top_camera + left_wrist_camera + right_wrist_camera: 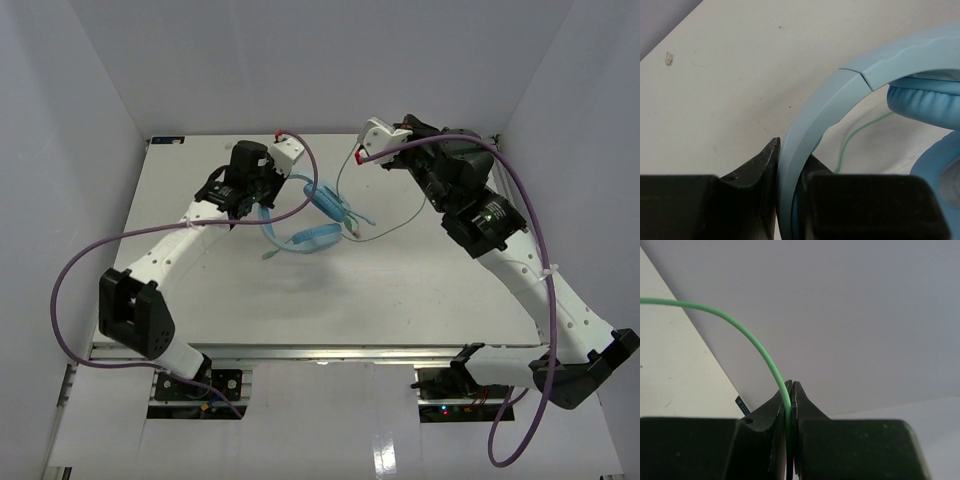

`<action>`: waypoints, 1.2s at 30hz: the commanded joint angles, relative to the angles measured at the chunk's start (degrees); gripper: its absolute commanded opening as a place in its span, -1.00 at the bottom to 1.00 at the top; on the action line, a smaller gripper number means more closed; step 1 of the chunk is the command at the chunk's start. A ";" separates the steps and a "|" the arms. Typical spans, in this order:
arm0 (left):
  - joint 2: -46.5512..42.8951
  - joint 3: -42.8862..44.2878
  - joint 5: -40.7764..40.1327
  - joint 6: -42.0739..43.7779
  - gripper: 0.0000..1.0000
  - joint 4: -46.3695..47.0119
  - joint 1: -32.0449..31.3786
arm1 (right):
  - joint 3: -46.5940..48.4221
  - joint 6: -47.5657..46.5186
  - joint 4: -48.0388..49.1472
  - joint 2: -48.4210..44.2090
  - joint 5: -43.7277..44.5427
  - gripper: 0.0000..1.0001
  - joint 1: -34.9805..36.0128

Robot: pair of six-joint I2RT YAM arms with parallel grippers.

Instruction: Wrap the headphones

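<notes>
The light blue headphones (312,222) are held above the white table (400,300), left of centre toward the back. My left gripper (262,207) is shut on their curved headband (840,95); its jaws (790,160) press both sides of the band. A padded ear cup (925,100) shows to the right. The thin pale-green cable (345,180) rises from the headphones to my right gripper (368,150), held above the table near the back. That gripper (791,390) is shut on the cable (740,325). More cable (400,225) lies slack on the table to the right.
White walls enclose the table at the back and on both sides. Thick purple robot cables (70,290) loop off both arms. The right arm (500,230) stretches over the right side of the table.
</notes>
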 commanded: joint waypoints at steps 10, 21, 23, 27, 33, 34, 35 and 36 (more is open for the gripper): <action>-21.82 1.51 25.69 -8.93 -1.00 6.07 -0.21 | 4.22 29.28 3.52 8.40 -34.21 -0.83 -19.66; -18.31 14.02 32.27 -24.97 -1.00 9.41 -0.21 | 3.79 64.99 14.62 22.63 -67.01 -0.83 -20.81; -17.79 15.06 31.88 -27.16 -1.00 10.67 -0.21 | 3.02 68.77 17.12 23.65 -68.87 -0.83 -21.00; -15.68 19.32 29.92 -31.69 -1.00 11.66 -0.21 | 0.10 74.02 22.32 24.70 -72.92 -0.79 -21.94; -10.90 25.52 27.05 -36.96 -1.00 12.35 -0.21 | -6.23 89.73 42.46 25.88 -80.23 -0.55 -22.93; -10.07 26.26 26.51 -37.83 -1.00 12.61 -0.21 | -7.35 93.51 47.38 26.14 -81.32 -0.52 -22.95; -9.55 26.94 25.84 -38.85 -1.00 13.12 -0.21 | -8.58 98.42 51.30 26.43 -82.38 -0.48 -22.96; -8.94 27.53 25.18 -39.79 -1.00 13.61 -0.21 | -9.65 102.75 56.06 26.84 -83.26 -0.45 -22.94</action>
